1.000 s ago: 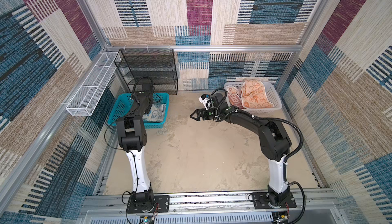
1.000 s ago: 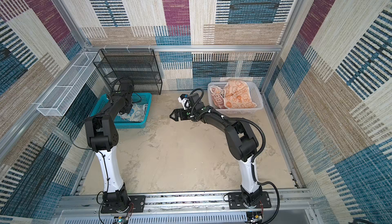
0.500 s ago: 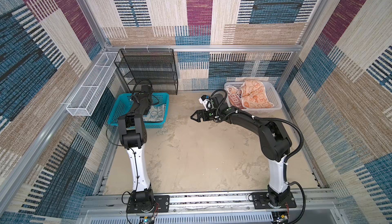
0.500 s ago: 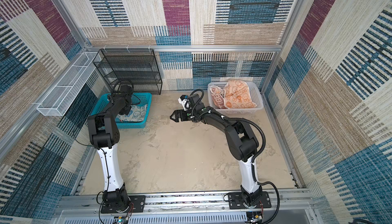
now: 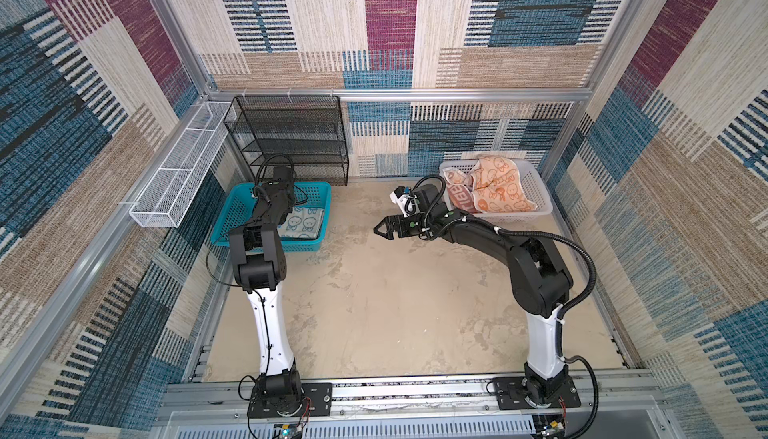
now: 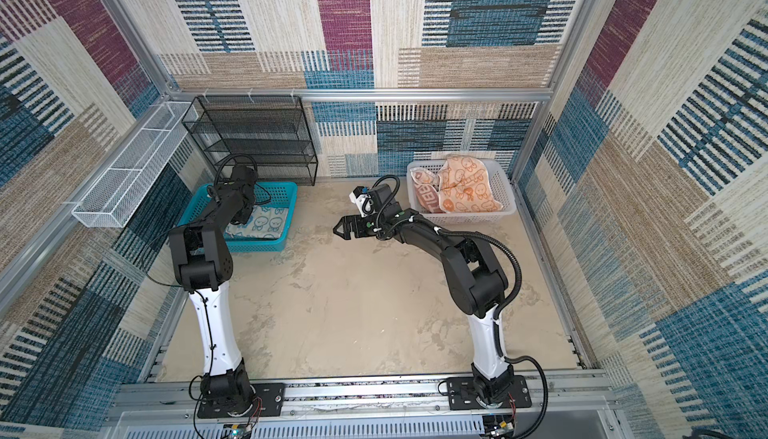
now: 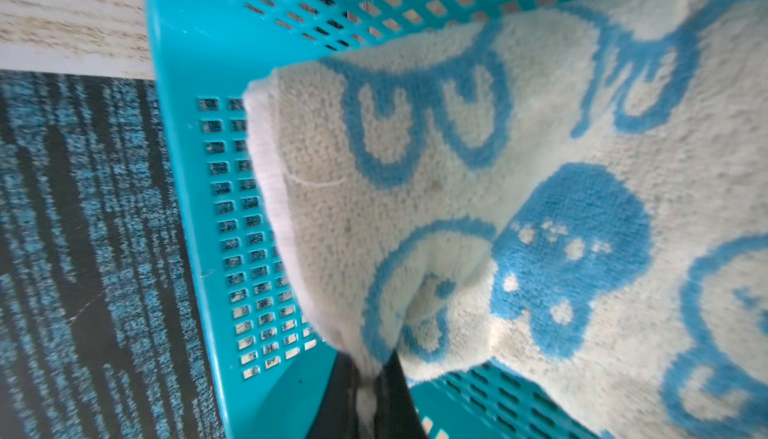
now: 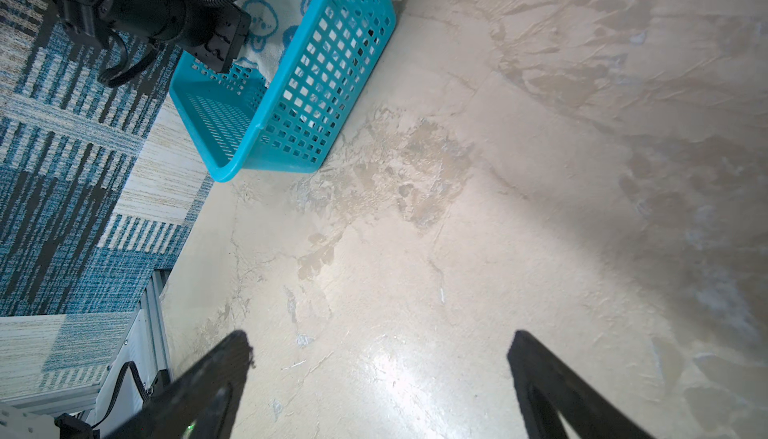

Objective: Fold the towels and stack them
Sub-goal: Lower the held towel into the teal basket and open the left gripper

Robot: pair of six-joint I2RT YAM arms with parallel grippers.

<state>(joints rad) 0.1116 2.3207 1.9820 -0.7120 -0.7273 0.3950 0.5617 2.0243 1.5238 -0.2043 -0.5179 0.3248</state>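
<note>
Laying the pale blue-rabbit towel (image 5: 303, 223) flatter into the teal basket (image 5: 275, 246) at far left than a second ago; probably setting down the first of the stack. Pinching its hem corner in the left gripper (image 7: 368, 374), jaws together on cloth. Holding the right gripper (image 8: 379, 335) spread wide, empty, over the table (image 5: 395, 300), well apart from the orange rabbit towel (image 5: 498, 185) and "RABBIT" towel (image 5: 459, 199) heaped in the white basket (image 5: 540, 205) far right
</note>
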